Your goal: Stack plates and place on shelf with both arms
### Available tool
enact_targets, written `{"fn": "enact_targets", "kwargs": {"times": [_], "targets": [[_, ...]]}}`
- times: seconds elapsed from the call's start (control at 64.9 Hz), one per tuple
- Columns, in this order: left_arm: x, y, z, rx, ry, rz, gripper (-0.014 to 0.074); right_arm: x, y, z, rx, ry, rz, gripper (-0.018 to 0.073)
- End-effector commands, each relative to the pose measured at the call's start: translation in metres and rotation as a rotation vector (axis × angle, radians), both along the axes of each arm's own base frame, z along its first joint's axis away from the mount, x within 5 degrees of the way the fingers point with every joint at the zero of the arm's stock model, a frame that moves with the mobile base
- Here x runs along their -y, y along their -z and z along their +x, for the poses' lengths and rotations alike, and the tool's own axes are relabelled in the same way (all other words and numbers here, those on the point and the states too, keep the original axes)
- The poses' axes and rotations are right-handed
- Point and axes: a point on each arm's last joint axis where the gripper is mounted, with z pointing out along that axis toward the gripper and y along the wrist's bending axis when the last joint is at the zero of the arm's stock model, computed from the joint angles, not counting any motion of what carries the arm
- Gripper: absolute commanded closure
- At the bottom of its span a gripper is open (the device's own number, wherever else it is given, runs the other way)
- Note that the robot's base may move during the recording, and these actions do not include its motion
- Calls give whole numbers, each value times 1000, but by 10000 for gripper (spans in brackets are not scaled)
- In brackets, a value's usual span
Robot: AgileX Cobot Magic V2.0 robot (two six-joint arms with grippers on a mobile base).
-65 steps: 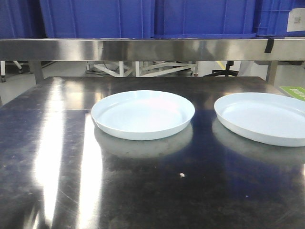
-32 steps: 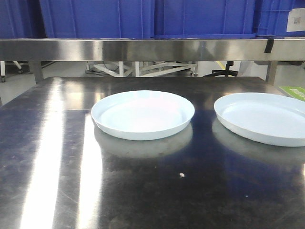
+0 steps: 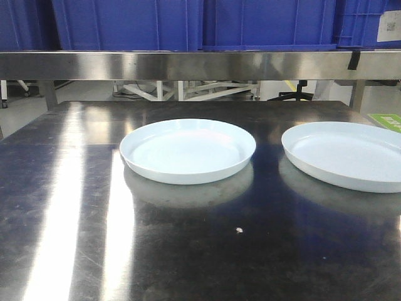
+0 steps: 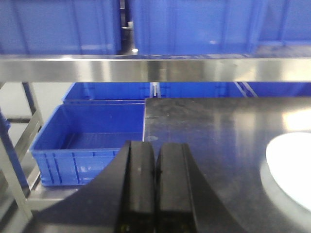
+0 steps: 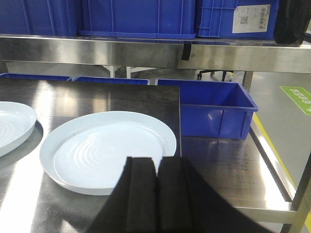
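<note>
Two white plates lie apart on the dark steel tabletop: one plate near the middle, the other plate at the right edge of the front view. The right wrist view has the right plate just ahead of my right gripper, which is shut and empty; the middle plate shows at its left. My left gripper is shut and empty over the table's left edge, with a plate's rim far to its right. The shelf rail runs across behind the plates.
Blue plastic crates sit on the shelf above the rail. A low blue crate stands left of the table, another to its right. A steel post rises at the far right.
</note>
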Motion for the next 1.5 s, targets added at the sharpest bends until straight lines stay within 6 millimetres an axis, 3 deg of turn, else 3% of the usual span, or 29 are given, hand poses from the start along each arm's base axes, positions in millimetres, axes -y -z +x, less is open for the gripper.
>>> {"fn": "enact_targets", "kwargs": {"times": [0.0, 0.478, 0.663, 0.832, 1.002, 1.187, 1.48], "targets": [[-2, -16, 0, 97, -29, -62, 514, 0, -9, -2, 110, 6, -8, 505], [-2, -16, 0, 97, -29, -63, 514, 1, -14, -2, 159, 6, -8, 505], [-2, -16, 0, 97, -29, -63, 514, 0, -38, -3, 150, 3, 3, 505], [-2, -16, 0, 97, -29, -63, 514, -1, -68, 3, -20, -7, 3, 505], [-2, -16, 0, 97, -29, -63, 514, -1, -85, 22, -294, -18, 5, 505], [-2, -16, 0, 97, -29, -63, 514, -2, -88, 47, -579, -27, 9, 505], [-2, -16, 0, 97, -29, -63, 514, -2, -99, 94, -747, -32, 23, 505]]}}
